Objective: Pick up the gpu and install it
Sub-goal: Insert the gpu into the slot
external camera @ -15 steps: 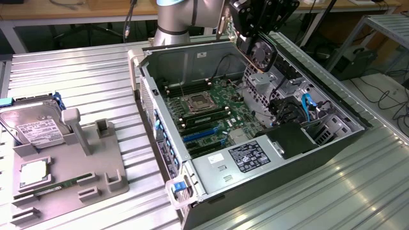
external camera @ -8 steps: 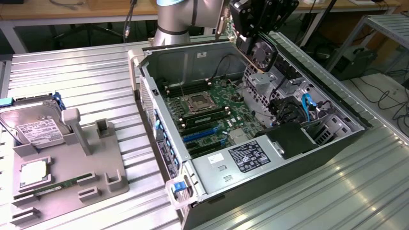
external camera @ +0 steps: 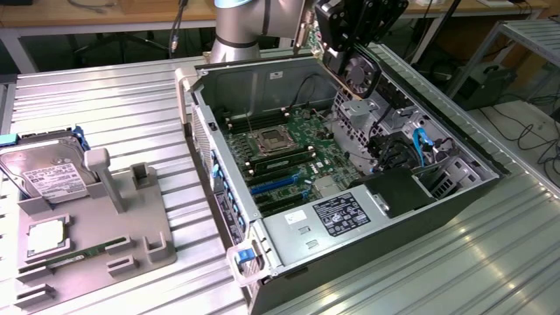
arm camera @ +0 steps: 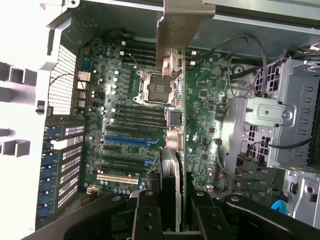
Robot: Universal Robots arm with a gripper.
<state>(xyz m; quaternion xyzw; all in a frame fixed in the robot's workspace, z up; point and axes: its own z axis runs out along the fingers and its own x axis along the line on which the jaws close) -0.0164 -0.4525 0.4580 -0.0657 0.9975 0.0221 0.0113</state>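
Observation:
The gpu (external camera: 357,67) is a black card with a round fan on one face. It hangs tilted in the air above the far side of the open computer case (external camera: 229,226), with my gripper (external camera: 347,27) shut on it. In the wrist view the gpu (arm camera: 175,160) appears edge-on between my black fingers (arm camera: 145,217), and its silver bracket (arm camera: 182,25) is at the far end. My gripper (arm camera: 173,212) holds it over the green motherboard (arm camera: 200,100), near the processor socket (arm camera: 155,86). The card is well clear of the board and touches nothing.
Blue and black expansion slots (external camera: 278,184) lie on the motherboard (external camera: 293,147). A power supply box (external camera: 337,216) and drive cage (external camera: 398,151) crowd the case. At the exterior view's left, a grey fixture (external camera: 105,243) holds a silver hard drive (external camera: 48,174) and a memory stick (external camera: 79,257).

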